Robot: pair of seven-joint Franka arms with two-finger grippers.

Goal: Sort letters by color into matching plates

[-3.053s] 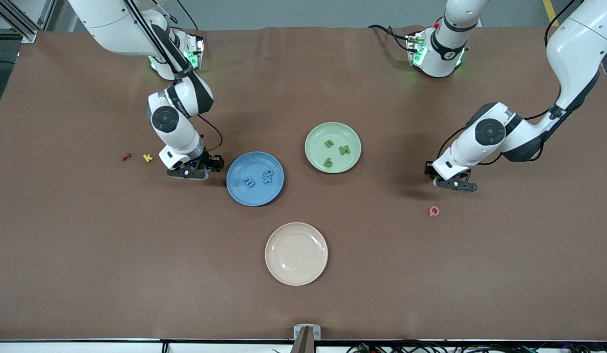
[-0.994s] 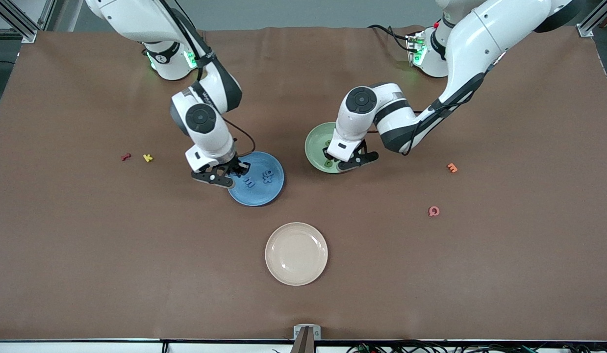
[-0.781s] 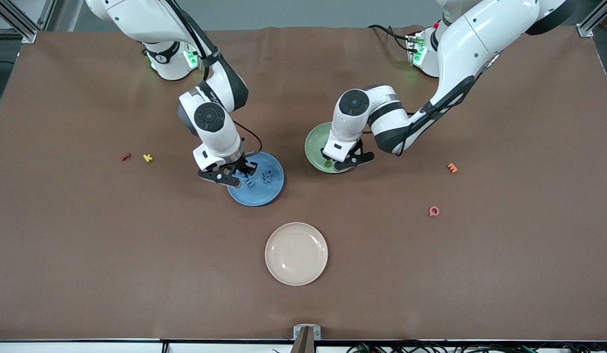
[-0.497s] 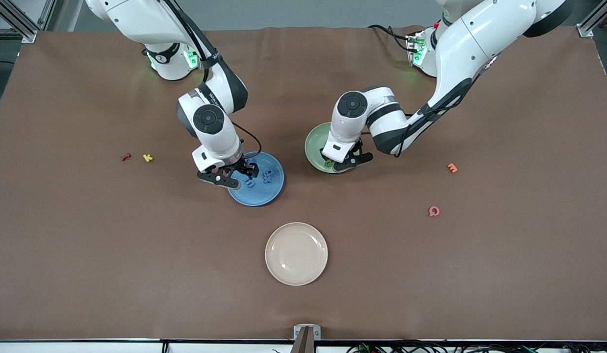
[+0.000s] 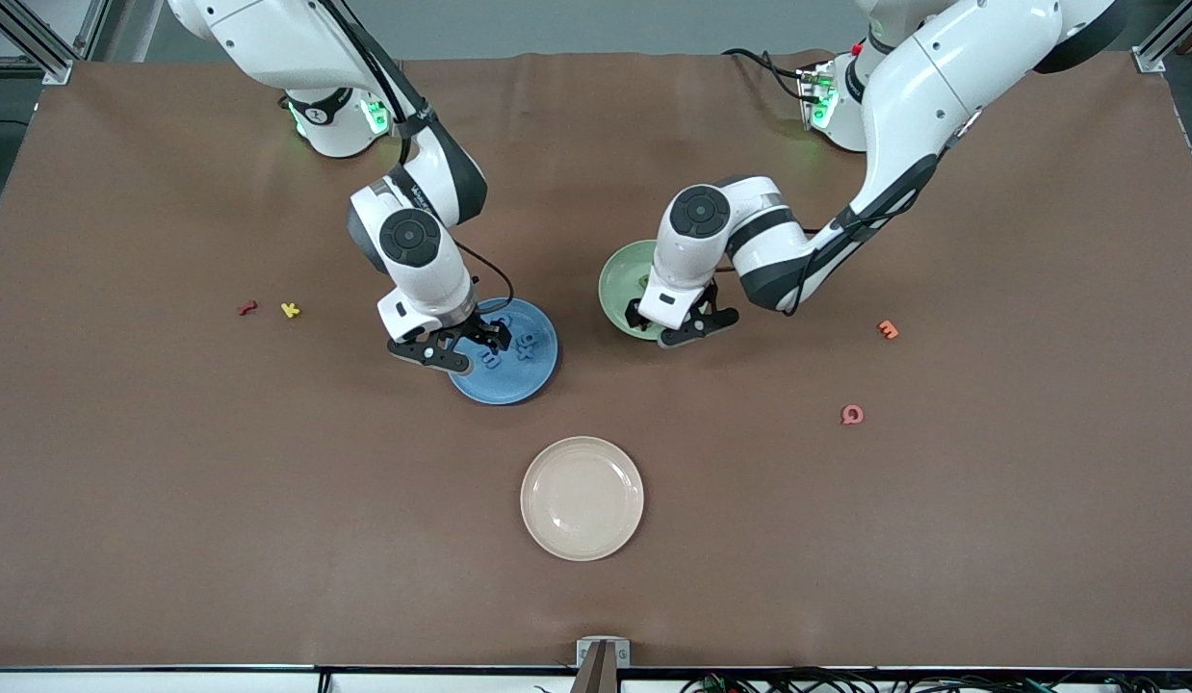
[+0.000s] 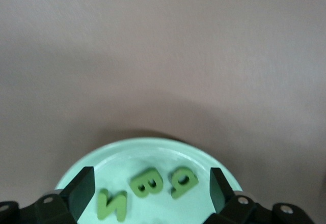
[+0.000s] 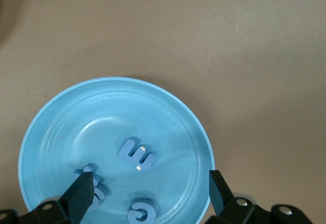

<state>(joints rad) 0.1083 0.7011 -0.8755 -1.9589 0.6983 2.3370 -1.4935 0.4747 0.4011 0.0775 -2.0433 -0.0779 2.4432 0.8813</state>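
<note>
Cream plate: one is seen, nearest the front camera, nothing lying in it.
Pink letter: one, on the bare table toward the left arm's end; it reads as a Q.
Orange letter: one, a little farther from the camera than the pink one; its shape resembles an E.
Blue plate: one, farther from the camera than the cream plate, partly covered by the right arm's wrist.
Blue letters: four are counted for certain in the right wrist view, all inside the blue plate; one looks like an E, the others are cut off by the fingers and the picture's edge.
Right gripper: held low over the blue plate at the rim toward the right arm's end, fingers spread wide, nothing gripped.
Green plate: one, largely hidden in the front view by the left arm.
Green letters: three are counted in the left wrist view, all in the green plate, in a row; N, B and what may be a lowercase a.
Left gripper: poised over the green plate's rim, fingers wide apart, nothing between them.
Yellow letter: one, a Y, toward the right arm's end.
Red letter: one, just beside the yellow; its shape cannot be read.
</note>
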